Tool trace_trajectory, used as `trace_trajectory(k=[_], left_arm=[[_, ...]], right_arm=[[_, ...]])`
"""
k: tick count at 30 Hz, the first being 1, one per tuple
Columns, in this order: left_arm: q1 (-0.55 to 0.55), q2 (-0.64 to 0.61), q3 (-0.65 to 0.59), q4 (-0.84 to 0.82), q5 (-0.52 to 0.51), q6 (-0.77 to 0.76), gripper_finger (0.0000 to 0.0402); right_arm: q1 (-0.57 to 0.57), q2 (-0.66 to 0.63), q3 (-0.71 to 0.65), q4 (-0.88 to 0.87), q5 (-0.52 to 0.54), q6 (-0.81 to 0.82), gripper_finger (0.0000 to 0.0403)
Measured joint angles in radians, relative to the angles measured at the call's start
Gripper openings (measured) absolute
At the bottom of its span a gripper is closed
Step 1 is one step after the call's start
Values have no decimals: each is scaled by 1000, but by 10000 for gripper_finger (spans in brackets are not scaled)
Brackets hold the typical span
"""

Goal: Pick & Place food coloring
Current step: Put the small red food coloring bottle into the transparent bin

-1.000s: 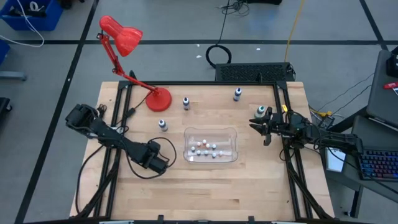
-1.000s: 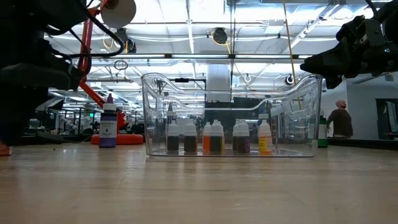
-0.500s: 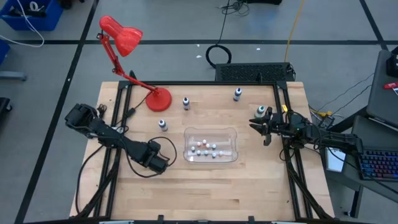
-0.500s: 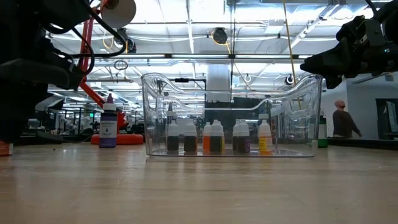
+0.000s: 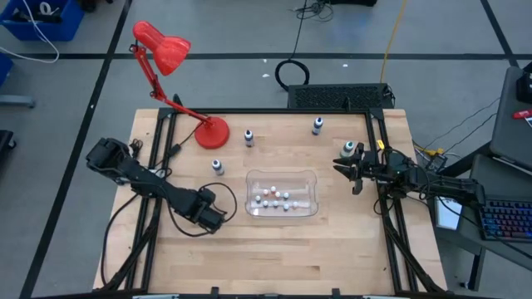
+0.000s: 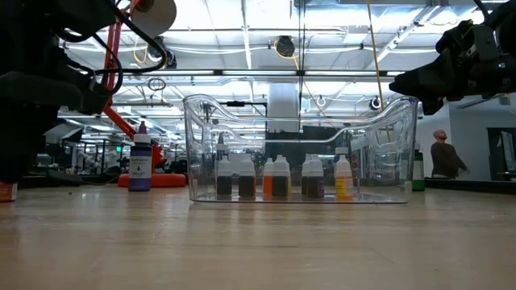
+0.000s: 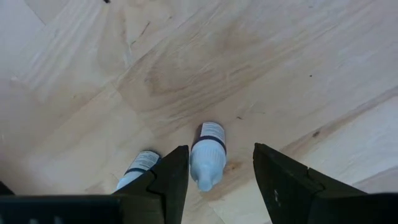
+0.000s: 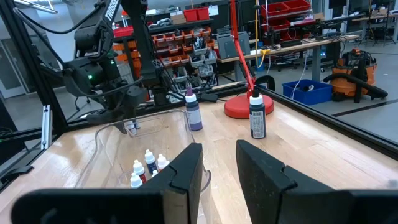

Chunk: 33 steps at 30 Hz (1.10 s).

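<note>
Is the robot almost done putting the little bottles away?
Partway. Several little bottles sit in the clear bin. Nothing is held: the left gripper, jaws open, is over two upright bottles on the table, likely next. The right gripper waits only slightly open beside the bin. Four larger bottles stand outside.

No readable text anywhere; bottle labels (image 6: 140,162) too small and blurred, shelf bins in the bkgd show no legible signs.
</note>
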State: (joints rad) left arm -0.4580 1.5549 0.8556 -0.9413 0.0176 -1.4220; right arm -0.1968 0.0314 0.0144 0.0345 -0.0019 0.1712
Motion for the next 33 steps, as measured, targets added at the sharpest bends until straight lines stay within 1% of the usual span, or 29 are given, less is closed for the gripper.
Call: trace_trajectory(k=[8, 18, 25, 29, 33], left_arm=[[10, -39, 1, -6, -21, 1, 182], [10, -40, 1, -13, 9, 20, 181], [10, -40, 1, -54, 11, 40, 181], [10, -40, 1, -52, 10, 42, 181], [10, -40, 1, -51, 8, 41, 163]], right_arm=[[0, 0, 0, 0, 0, 0, 89], [0, 0, 0, 0, 0, 0, 89], [0, 0, 0, 0, 0, 0, 89], [0, 0, 0, 0, 0, 0, 89], [0, 0, 0, 0, 0, 0, 89]])
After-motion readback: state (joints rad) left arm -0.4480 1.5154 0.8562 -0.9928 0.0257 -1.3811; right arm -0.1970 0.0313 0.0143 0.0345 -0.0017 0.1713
